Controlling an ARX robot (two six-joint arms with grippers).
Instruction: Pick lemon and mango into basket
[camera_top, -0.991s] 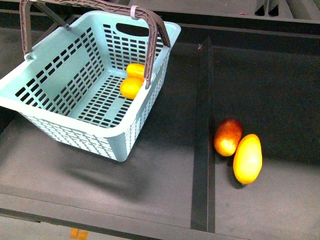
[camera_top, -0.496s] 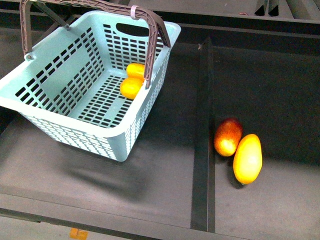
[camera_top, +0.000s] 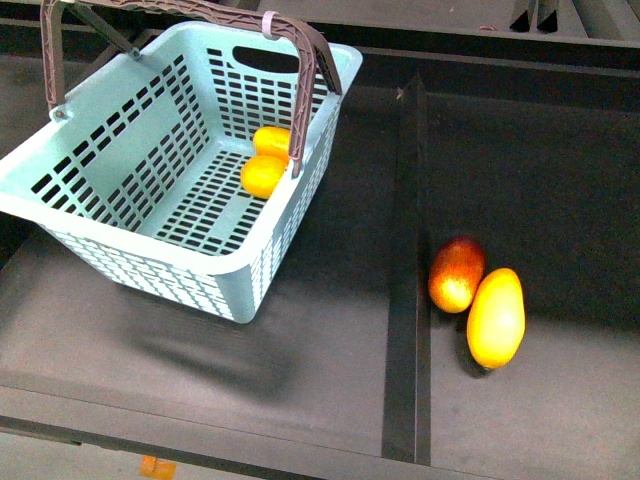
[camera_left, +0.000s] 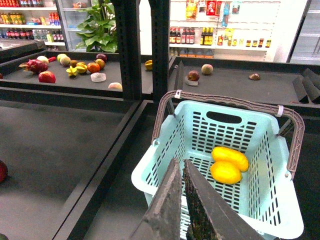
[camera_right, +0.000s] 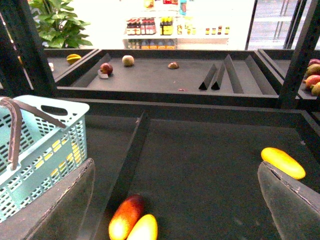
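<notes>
Front view: basket (camera_top: 120, 225) on left bench section, two lemons (camera_top: 264, 175) touching inside near far right corner. Red-yellow mango (camera_top: 456, 273) and yellow mango (camera_top: 496, 318) touching, right of divider (camera_top: 405, 300). Left end effector (camera_left: 183, 200) closed, empty, short of basket. Right end effector (camera_right: 175, 200) wide open, empty, short of mangoes.

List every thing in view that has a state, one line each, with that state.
basket: upright, handles raised, two yellow fruits inside
two yellow fruits: touching, on the basket floor
red-yellow mango: on the shelf, outside the basket
yellow mango: on the shelf, touching the red-yellow one
left hand: shut, empty
right hand: open, empty
</notes>
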